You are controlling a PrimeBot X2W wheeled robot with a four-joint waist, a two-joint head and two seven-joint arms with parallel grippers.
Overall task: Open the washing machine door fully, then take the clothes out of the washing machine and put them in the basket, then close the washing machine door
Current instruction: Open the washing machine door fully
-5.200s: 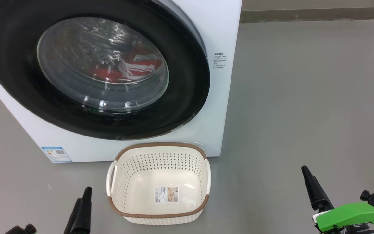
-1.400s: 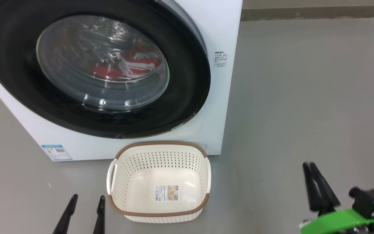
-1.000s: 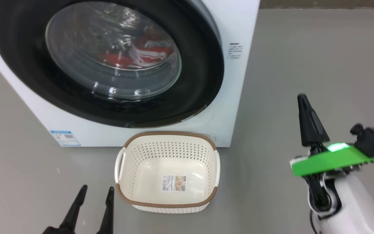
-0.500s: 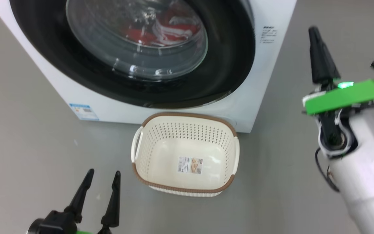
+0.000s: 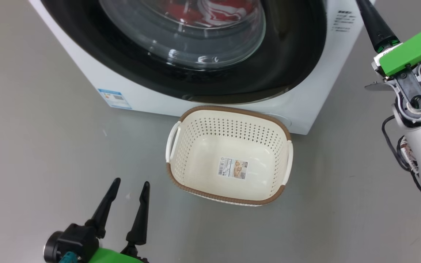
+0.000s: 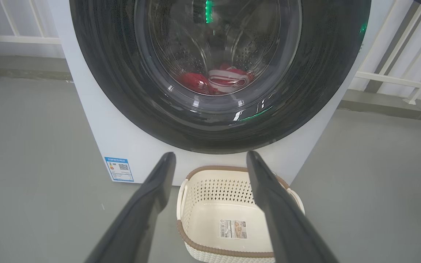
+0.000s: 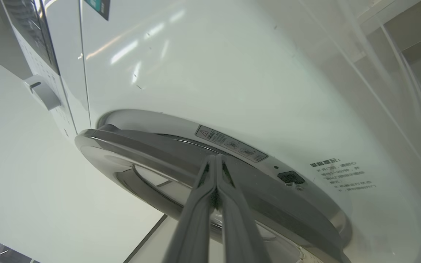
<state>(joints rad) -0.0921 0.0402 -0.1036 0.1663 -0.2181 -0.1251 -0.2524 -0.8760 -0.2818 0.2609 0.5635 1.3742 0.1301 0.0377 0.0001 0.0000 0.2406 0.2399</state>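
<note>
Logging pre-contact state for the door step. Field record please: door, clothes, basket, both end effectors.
door: washing machine door not swung open; looks slightly ajar at its right edge
clothes: red-and-white clothes inside the washing machine
basket: basket empty, on the floor just in front of the machine
left: left end effector open, holding nothing, left of the basket and apart from it
right: right end effector shut, tips at the door's rim; contact unclear
</note>
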